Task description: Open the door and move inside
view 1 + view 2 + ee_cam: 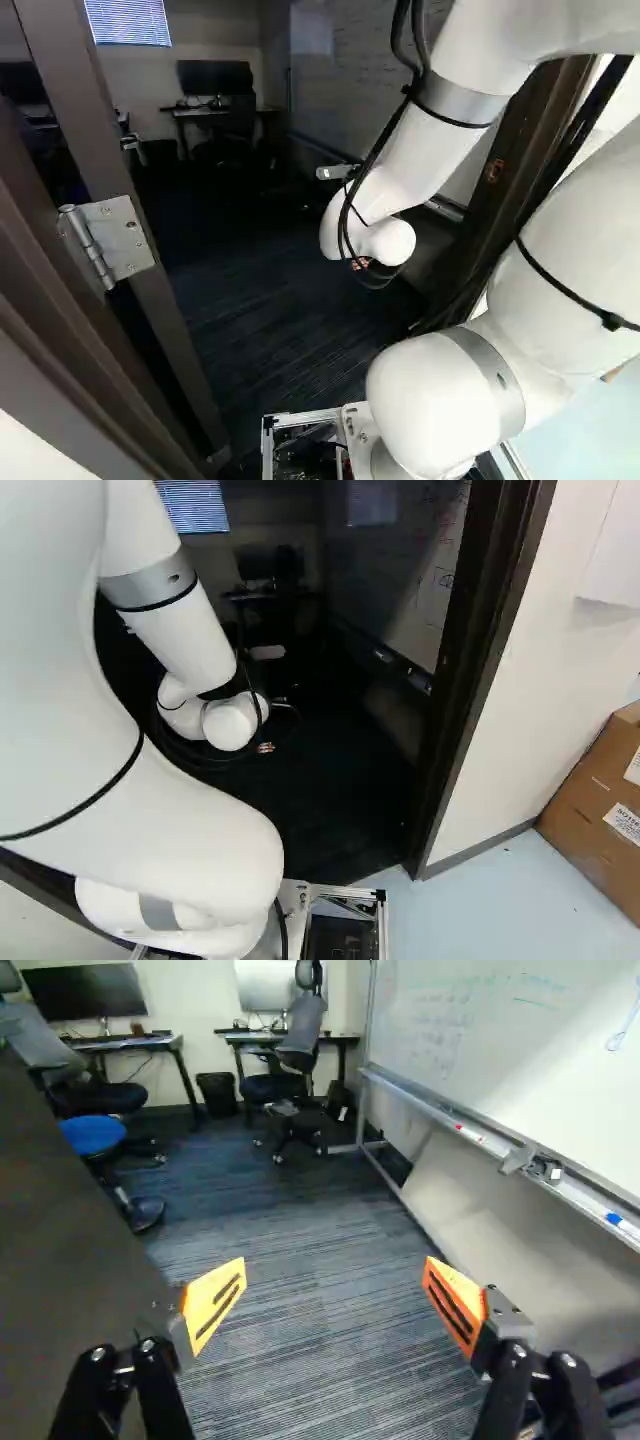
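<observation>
Door (60, 1250) is standing open into the room, as far as can be judged, its dark panel running beside the gripper (336, 1275) and its hinge (130, 235) being shown at the left of the left base view. The jaws are being held wide apart, with nothing being gripped. A straight drive inward is now being called for.

Most risk is being posed by a skewed entry: if the base (382, 930) is being steered off line, its front corner could be caught on the foot of the door frame (485, 650), near which it is sitting. Looped cables (388, 135) are hanging along the arm (410, 155) and could be snagged. If the door is swinging back, the gripper could be struck from the side; if too wide a line is being taken, the whiteboard tray (480, 1140) could be scraped.

In both base views the gripper is being mostly hidden by the wrist. No handle is being made out with certainty, and whether the panel is being touched cannot be told.
</observation>
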